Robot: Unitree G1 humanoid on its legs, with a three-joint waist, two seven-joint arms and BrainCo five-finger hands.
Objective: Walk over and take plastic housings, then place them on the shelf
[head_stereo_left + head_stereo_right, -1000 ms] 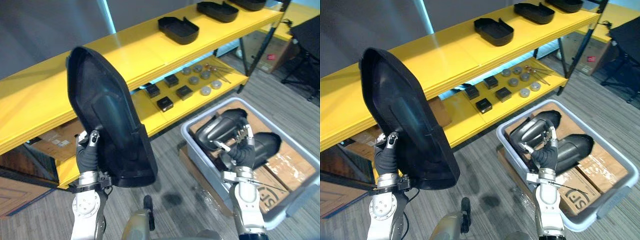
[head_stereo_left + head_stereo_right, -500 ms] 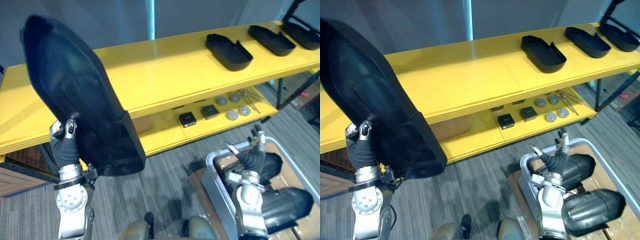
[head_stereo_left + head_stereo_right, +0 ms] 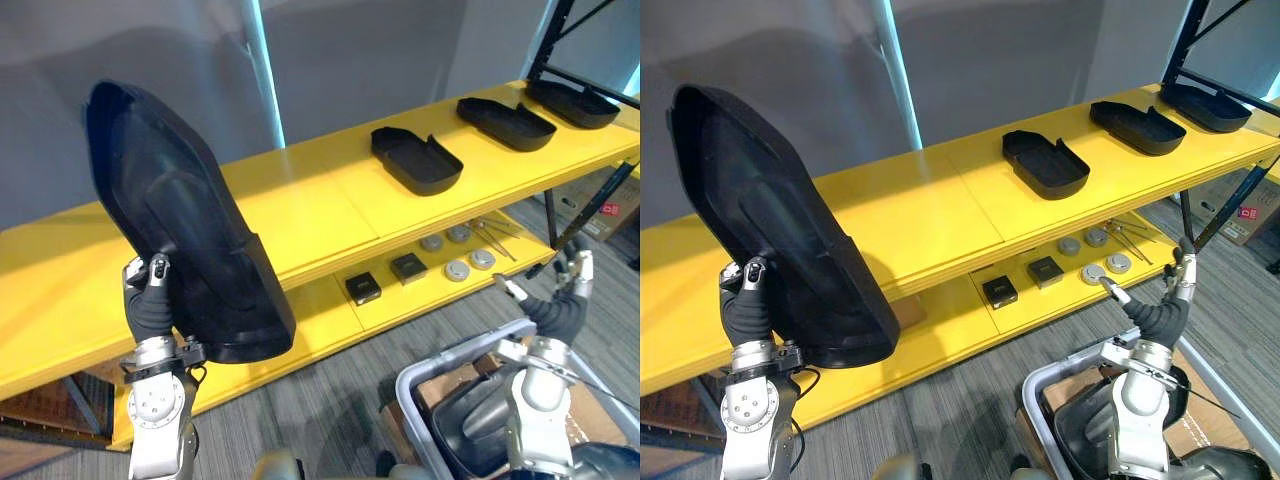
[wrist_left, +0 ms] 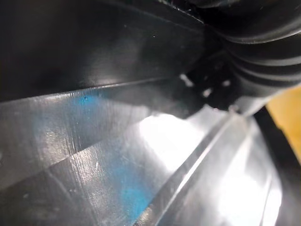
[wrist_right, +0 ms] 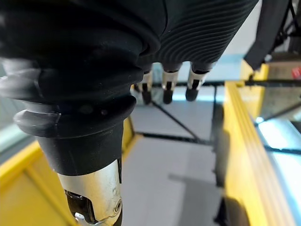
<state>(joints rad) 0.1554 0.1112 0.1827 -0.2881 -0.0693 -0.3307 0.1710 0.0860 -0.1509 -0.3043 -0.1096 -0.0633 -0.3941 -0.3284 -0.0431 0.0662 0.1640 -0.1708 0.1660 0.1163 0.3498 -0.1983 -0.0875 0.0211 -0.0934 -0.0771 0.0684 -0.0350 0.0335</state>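
My left hand (image 3: pixel 150 303) grips the black housing (image 3: pixel 180 220) upright before the front edge of the shelf (image 3: pixel 320 205), my right hand (image 3: pixel 1157 316) relaxed, so I should clear that edge and lay it flat near the left end.

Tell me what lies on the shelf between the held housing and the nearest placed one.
Nothing: in the left eye view the top shelf is bare between the held housing and the nearest housing.

From my remote station, the yellow shelf (image 3: pixel 320 215) stands on grey floor: three black housings (image 3: pixel 415 160) lie apart in a row on its top tier, while small black boxes (image 3: pixel 362 288) and grey discs (image 3: pixel 457 270) rest on the lower tier (image 3: pixel 325 325).
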